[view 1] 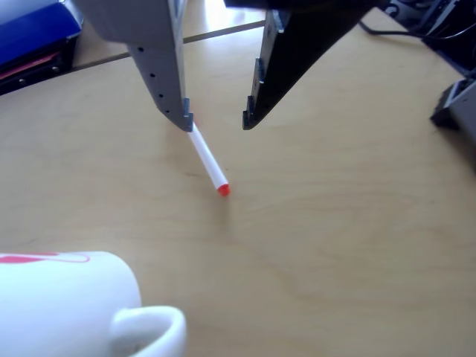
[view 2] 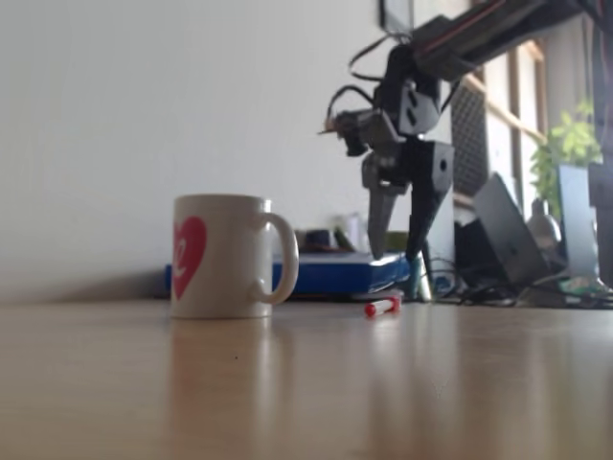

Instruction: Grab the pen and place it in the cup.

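The pen (view 1: pixel 209 163), white-barrelled with a red end, lies flat on the wooden table; in the fixed view the pen (view 2: pixel 381 307) rests right of the cup. My gripper (view 1: pixel 217 123) hangs open just above it, grey finger (view 1: pixel 165 67) over the pen's far end, black finger (view 1: pixel 286 67) to the right. In the fixed view my gripper (view 2: pixel 395 257) points down above the pen, not touching it. The cup (view 2: pixel 225 256), a white mug with a red heart and a loop handle on its right, stands upright; in the other view the cup (view 1: pixel 67 305) fills the lower left corner.
A blue flat object (view 2: pixel 330 273) lies at the back behind the cup; the blue object (view 1: pixel 33 26) shows top left in the other view. Dark cables and equipment (view 2: pixel 508 259) crowd the right rear. Bare wooden tabletop (view 1: pixel 335 245) spreads right of the pen.
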Available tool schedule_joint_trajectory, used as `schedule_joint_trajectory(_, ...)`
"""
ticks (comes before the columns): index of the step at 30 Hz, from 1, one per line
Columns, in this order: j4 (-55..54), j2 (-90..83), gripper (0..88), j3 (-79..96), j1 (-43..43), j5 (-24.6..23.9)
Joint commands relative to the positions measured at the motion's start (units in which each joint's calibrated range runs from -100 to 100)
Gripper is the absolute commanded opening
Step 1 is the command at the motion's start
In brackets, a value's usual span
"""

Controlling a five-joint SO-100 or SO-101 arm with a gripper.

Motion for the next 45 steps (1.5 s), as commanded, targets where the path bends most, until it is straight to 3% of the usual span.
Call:
schedule_joint_trajectory(1, -2.98, 0.99, 18.8, -3.07, -0.39, 0.99)
schedule_joint_trajectory(19, -3.15, 17.09, 18.8, -11.85, 0.61, 1.15)
schedule_joint_trajectory(31, -10.20, 17.92, 18.8, -10.95, 2.94, 0.57)
schedule_joint_trajectory(45, -9.34, 17.18, 18.7, -8.32, 2.94, 2.67)
